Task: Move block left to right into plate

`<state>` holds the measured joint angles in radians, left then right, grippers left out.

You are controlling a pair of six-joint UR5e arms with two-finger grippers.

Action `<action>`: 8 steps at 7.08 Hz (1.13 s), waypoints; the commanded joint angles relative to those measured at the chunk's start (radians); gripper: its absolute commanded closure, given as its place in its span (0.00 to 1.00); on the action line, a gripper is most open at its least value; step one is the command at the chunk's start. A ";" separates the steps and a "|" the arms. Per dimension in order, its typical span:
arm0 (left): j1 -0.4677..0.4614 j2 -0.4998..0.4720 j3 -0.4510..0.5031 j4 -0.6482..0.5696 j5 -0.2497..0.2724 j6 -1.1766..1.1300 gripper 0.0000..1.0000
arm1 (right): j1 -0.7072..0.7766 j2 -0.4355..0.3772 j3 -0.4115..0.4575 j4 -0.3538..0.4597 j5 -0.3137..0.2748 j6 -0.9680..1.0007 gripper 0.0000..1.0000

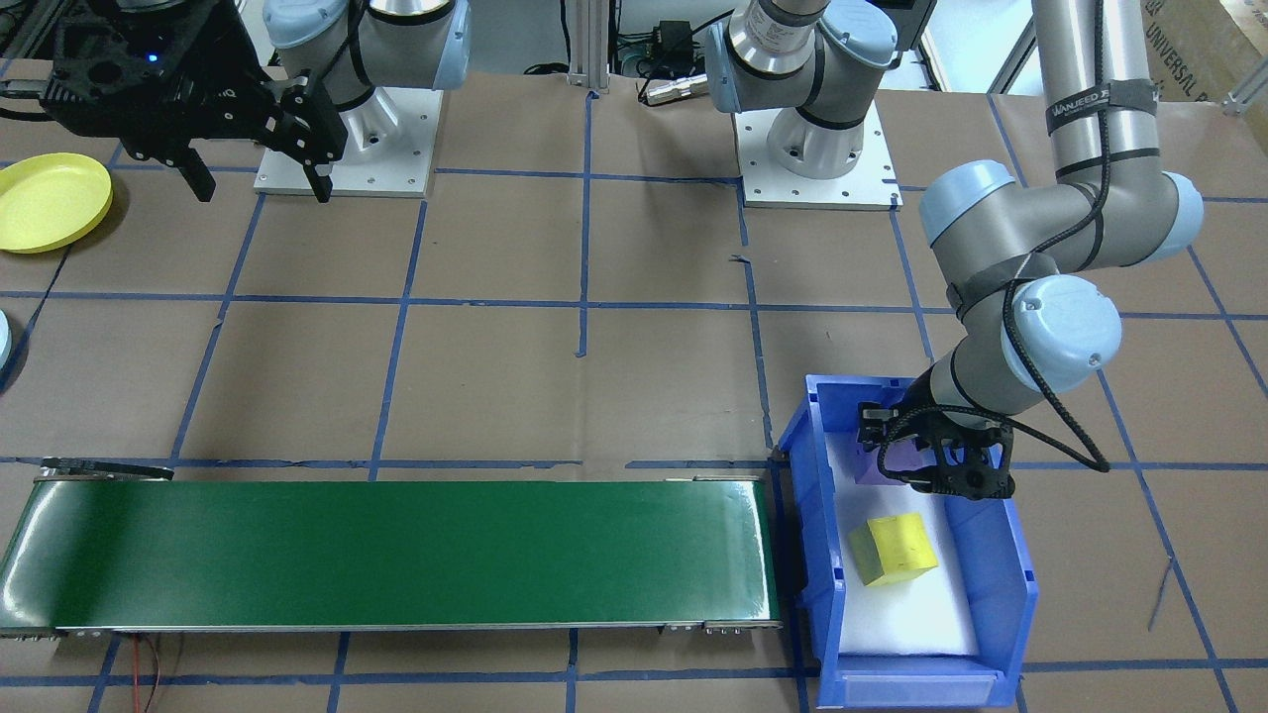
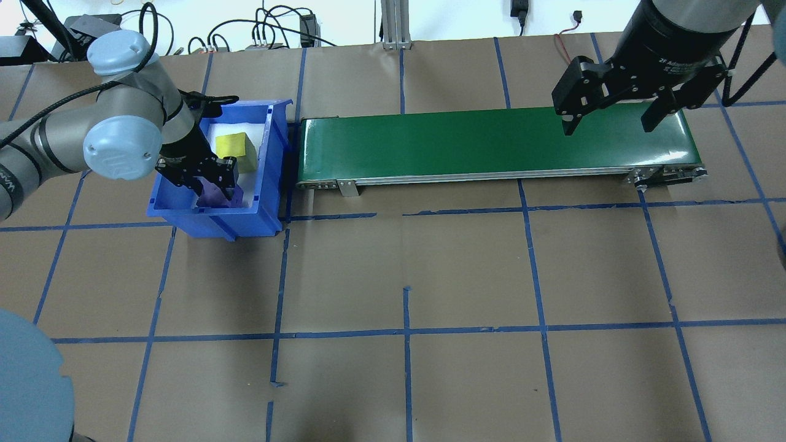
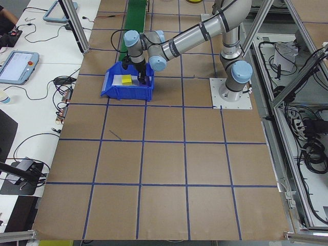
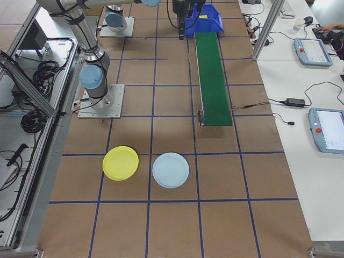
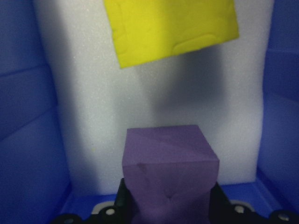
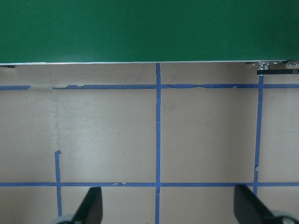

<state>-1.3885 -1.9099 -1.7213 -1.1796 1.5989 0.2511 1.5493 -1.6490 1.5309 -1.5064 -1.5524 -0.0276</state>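
Inside blue bin (image 2: 270, 184), left claw (image 2: 212, 184) clamps purple block (image 5: 168, 172) for conveyor (image 2: 491, 144) transfer; right claw (image 2: 614, 113) waits open, empty.

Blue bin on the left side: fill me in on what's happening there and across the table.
The left gripper is down inside the blue bin, its fingers on either side of a purple block. A yellow block lies beside it on the bin's white foam, untouched. The green conveyor next to the bin carries nothing. The right gripper hangs open above the bare table beside the conveyor. The yellow plate and light blue plate hold nothing yet.
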 commanded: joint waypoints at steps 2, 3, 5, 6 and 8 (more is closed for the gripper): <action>-0.024 0.167 0.110 -0.038 -0.055 -0.009 0.64 | 0.000 0.000 0.000 0.000 0.000 0.000 0.00; -0.042 0.211 0.118 -0.050 -0.116 -0.012 0.64 | 0.000 0.000 0.000 0.000 0.000 0.000 0.00; -0.116 0.207 0.130 -0.014 -0.134 -0.097 0.63 | 0.000 0.000 0.000 0.000 0.000 0.000 0.00; -0.183 0.163 0.129 0.001 -0.164 -0.225 0.63 | 0.000 0.000 0.000 0.000 0.000 0.000 0.00; -0.315 0.018 0.129 0.194 -0.172 -0.372 0.63 | 0.000 0.000 0.000 0.000 0.000 0.000 0.00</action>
<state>-1.6359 -1.8053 -1.5931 -1.0896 1.4304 -0.0448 1.5493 -1.6490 1.5309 -1.5063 -1.5524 -0.0276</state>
